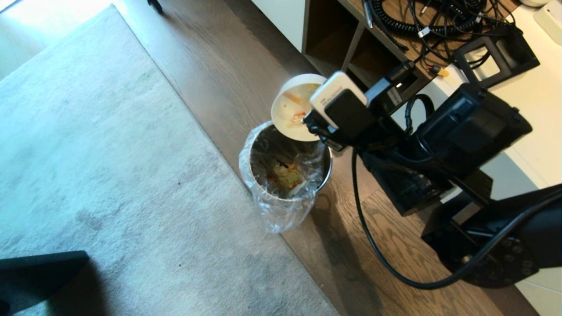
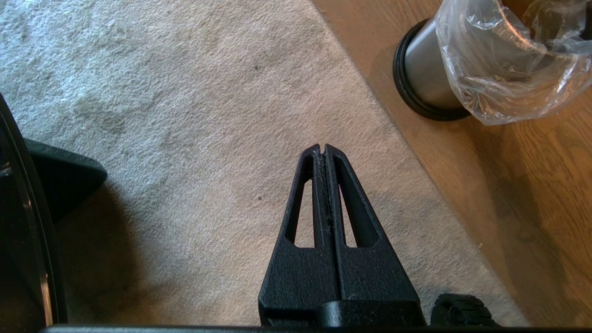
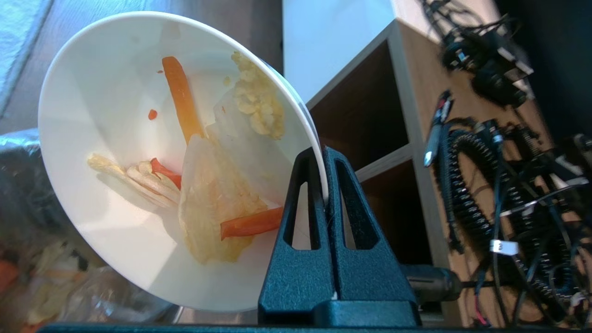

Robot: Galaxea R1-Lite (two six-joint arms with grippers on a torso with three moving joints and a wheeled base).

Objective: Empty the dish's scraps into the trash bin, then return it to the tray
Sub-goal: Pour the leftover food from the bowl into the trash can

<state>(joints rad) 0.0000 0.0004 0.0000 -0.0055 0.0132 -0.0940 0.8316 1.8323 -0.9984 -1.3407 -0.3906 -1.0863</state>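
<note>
The dish (image 1: 290, 109) (image 3: 115, 152), a white deep bowl, hangs tipped steeply on its side just above the far rim of the trash bin (image 1: 287, 169). My right gripper (image 3: 322, 152) is shut on the dish's rim, one finger inside and one outside. Scraps (image 3: 217, 185), pale yellow chunks and orange strips, cling to the dish's inner wall. More scraps (image 1: 285, 175) lie in the bin's clear bag. My left gripper (image 2: 322, 149) hangs shut and empty over the carpet, with the bin (image 2: 430, 74) off to one side. The tray is out of view.
The bin stands on wooden floor at the edge of a grey carpet (image 1: 109, 153). A wooden shelf unit (image 1: 347, 48) with coiled cables (image 1: 439, 17) on top stands just behind the dish. A dark part of the base (image 1: 39, 272) shows at the near left.
</note>
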